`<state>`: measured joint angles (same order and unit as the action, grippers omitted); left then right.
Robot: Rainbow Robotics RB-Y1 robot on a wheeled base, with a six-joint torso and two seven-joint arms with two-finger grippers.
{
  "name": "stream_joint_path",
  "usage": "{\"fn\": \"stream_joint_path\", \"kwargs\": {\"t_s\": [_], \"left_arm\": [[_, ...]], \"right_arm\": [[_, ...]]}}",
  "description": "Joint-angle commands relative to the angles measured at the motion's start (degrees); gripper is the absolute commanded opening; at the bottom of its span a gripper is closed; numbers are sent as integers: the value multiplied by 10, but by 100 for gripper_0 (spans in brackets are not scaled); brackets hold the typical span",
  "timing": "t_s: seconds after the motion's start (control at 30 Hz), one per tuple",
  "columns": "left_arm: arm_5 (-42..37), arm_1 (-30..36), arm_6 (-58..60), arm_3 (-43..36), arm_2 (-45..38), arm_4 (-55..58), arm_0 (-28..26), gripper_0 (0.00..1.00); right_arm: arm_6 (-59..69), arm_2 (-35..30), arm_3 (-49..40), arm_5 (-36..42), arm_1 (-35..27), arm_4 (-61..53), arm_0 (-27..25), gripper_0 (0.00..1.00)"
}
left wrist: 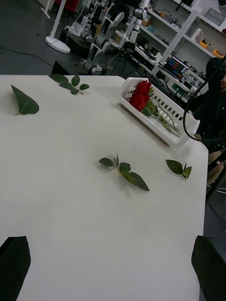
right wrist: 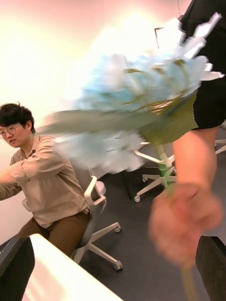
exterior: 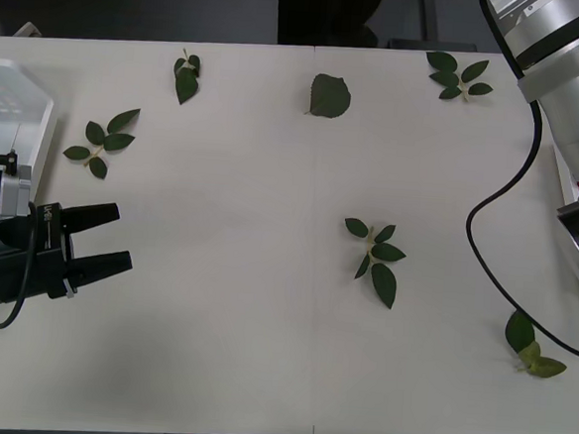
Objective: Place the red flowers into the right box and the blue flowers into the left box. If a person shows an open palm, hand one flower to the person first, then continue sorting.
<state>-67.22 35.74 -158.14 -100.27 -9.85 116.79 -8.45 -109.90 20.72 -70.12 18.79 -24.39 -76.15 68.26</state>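
A blue flower, a big pale-blue head on a green stem, is held up in a person's hand close before my right gripper. That gripper is open, and the stem runs down near one black finger. The red flowers lie in the right box at the table's far side. My left gripper hovers open and empty over the table's left side, near the left box. A bit of pale blue shows at that box's near end.
Loose green leaf sprigs lie scattered on the white table: one mid-right, one by the left box, three along the far edge, one at the near right. My right arm and its black cable rise at the right.
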Motion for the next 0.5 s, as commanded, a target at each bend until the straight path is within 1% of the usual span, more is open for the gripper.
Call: {"fn": "stream_joint_path", "kwargs": {"t_s": [0.03,0.23,0.3,0.5], "left_arm": [[5,-9,31,-15,6,8,-3,100],[5,-9,31,-15,6,8,-3,100],[5,-9,31,-15,6,8,-3,100],[5,-9,31,-15,6,8,-3,100]], "right_arm": [[-26,-14,-6,26,-14,-52,32,100],[-66,-36,-6,166,-62,-96,22,100],[-106,-48,-6,225,-80,-138,7,100],[-251,-52,-6,338,-128,-247,-46,100]]}}
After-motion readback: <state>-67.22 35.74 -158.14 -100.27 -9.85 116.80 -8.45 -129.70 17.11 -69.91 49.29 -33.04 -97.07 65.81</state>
